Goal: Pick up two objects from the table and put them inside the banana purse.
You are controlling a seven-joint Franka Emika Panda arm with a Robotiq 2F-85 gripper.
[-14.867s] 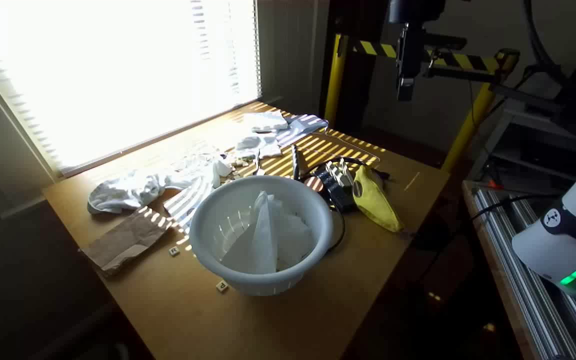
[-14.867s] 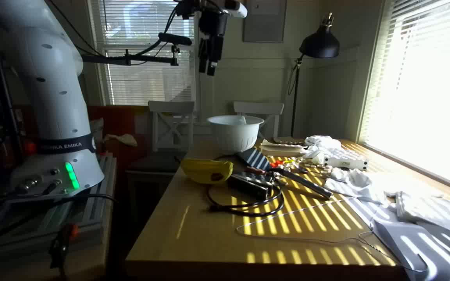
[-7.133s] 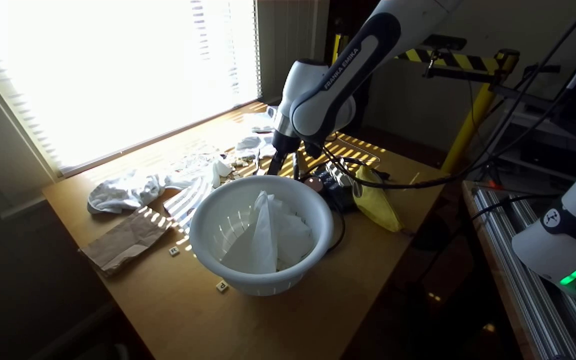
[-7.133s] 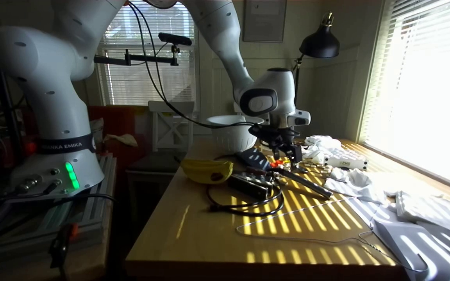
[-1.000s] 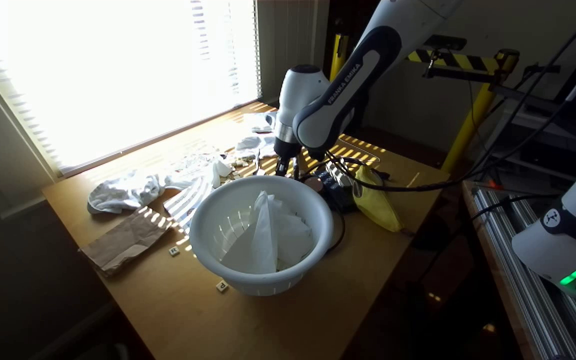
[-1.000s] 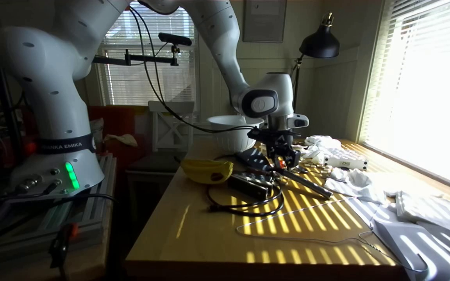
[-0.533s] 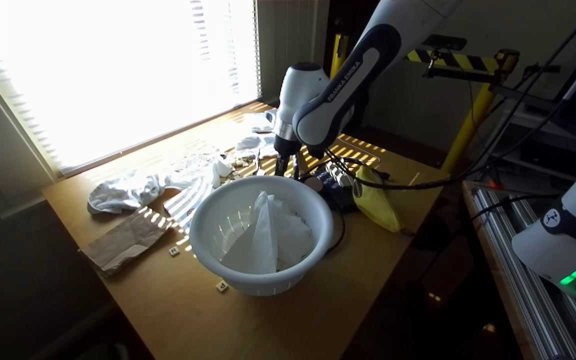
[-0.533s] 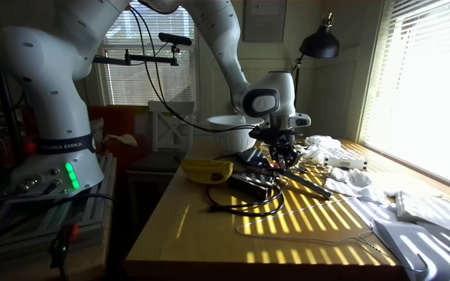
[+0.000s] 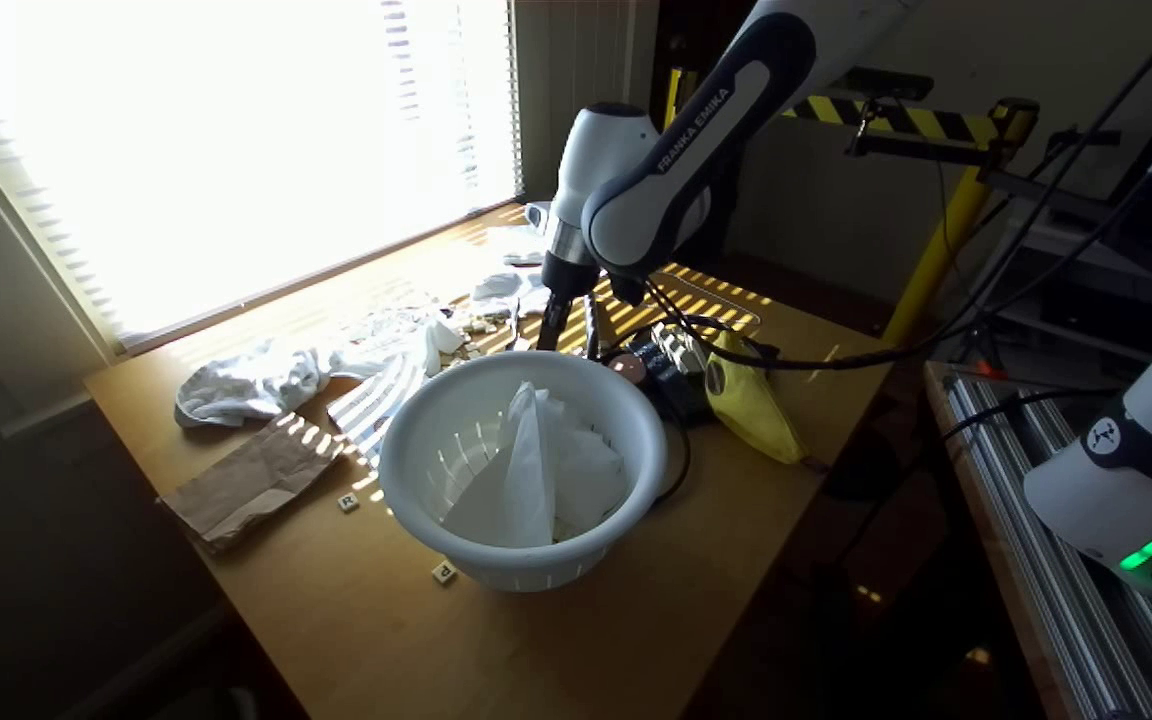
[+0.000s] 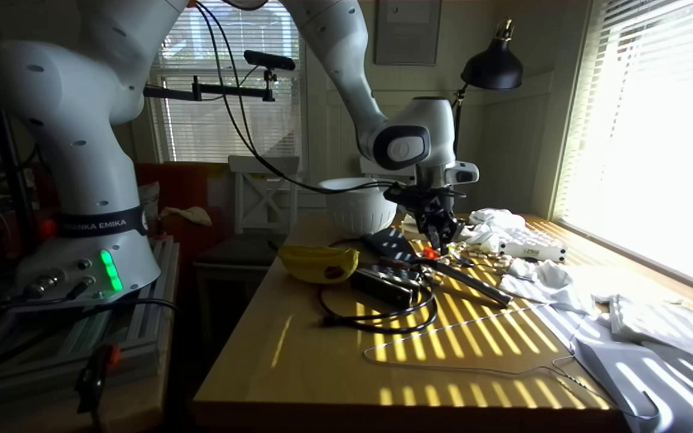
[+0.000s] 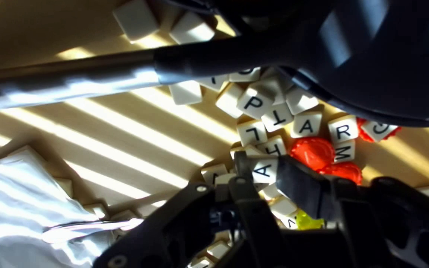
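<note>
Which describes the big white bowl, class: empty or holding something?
Holding something: an exterior view shows white sheet-like material inside the bowl.

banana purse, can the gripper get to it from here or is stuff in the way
Probably yes: the banana purse lies uncovered, and the black power strip and dark utensil between it and the gripper look low enough to lift over. The cable slung above it might snag.
</note>
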